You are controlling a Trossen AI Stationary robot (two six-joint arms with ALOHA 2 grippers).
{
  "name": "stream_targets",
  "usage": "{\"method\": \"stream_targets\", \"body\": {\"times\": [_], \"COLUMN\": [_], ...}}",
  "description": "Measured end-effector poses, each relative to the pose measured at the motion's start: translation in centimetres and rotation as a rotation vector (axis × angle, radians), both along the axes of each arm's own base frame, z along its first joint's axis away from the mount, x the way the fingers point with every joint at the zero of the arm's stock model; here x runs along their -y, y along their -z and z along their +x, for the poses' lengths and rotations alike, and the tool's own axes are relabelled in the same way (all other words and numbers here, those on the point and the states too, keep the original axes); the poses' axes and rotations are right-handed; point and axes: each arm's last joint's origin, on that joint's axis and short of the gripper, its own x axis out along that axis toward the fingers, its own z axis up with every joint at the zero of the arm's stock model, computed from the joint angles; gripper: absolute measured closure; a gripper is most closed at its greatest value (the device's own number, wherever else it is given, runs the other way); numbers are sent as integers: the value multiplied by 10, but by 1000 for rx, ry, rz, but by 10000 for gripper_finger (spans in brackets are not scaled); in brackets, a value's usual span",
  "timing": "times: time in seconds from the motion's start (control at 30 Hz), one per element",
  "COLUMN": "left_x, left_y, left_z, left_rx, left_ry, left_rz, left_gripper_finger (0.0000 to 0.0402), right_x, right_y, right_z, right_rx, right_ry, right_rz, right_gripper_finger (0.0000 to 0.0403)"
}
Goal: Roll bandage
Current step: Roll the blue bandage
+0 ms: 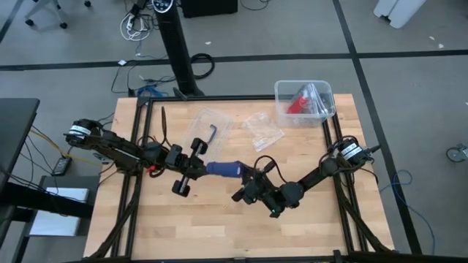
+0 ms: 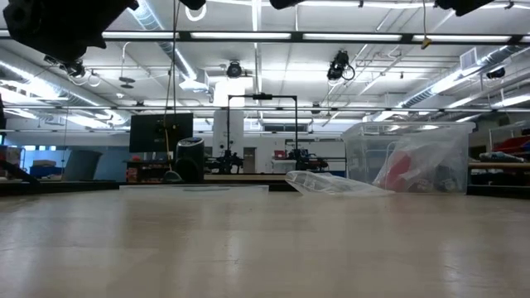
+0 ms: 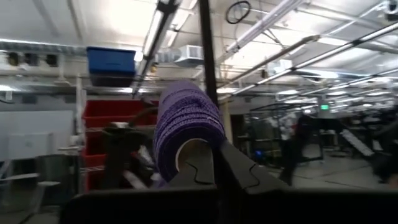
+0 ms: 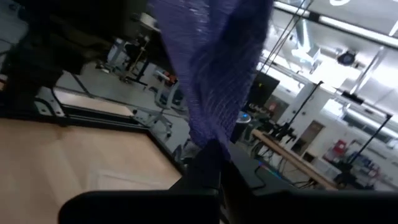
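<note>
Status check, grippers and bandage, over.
Left gripper and right gripper both shut on dark navy-blue fabric bandage roll, held mid-air between them. Nothing obstructing.

A clear plastic tub (image 1: 305, 101) sits at the upper right of the wooden table (image 1: 219, 226) in the high view, holding a red item (image 1: 298, 102) and what may be crumpled plastic. Two flat clear bags lie at upper centre, one (image 1: 208, 122) left of the other (image 1: 263, 130). A small dark L-shaped tool (image 1: 211, 136) rests on the left bag.
</note>
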Motion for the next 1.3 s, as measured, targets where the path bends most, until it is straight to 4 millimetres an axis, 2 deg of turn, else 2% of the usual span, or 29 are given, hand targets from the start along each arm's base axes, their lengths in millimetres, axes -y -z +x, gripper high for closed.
{"method": "stream_targets", "body": {"times": [0.2, 0.4, 0.73, 0.9, 1.03, 1.2, 1.3], "left_x": [13, 17, 17, 17, 17, 12, 7], "left_y": [4, 5, 7, 7, 7, 9, 9], "left_z": [-1, -2, -1, 0, 0, 2, 3], "left_rx": [-43, -54, -70, -77, -77, -91, -94], "left_ry": [57, 96, 90, 87, 78, 22, -3], "left_rz": [22, 41, 42, 44, 47, 57, 51], "left_gripper_finger": [401, 401, 401, 401, 401, 401, 401], "right_x": [3, 4, 0, -11, -26, -42, -53], "right_y": [-6, -8, -4, 2, 15, 34, 33], "right_z": [-1, -3, -8, -13, -26, -50, -63], "right_rx": [-18, 18, 69, 90, 140, 229, 295], "right_ry": [-2, 32, 140, 144, 88, 4, -94], "right_rz": [-39, 25, 188, 236, 281, 367, 420], "right_gripper_finger": [400, 374, 282, 244, 243, 271, 290]}}
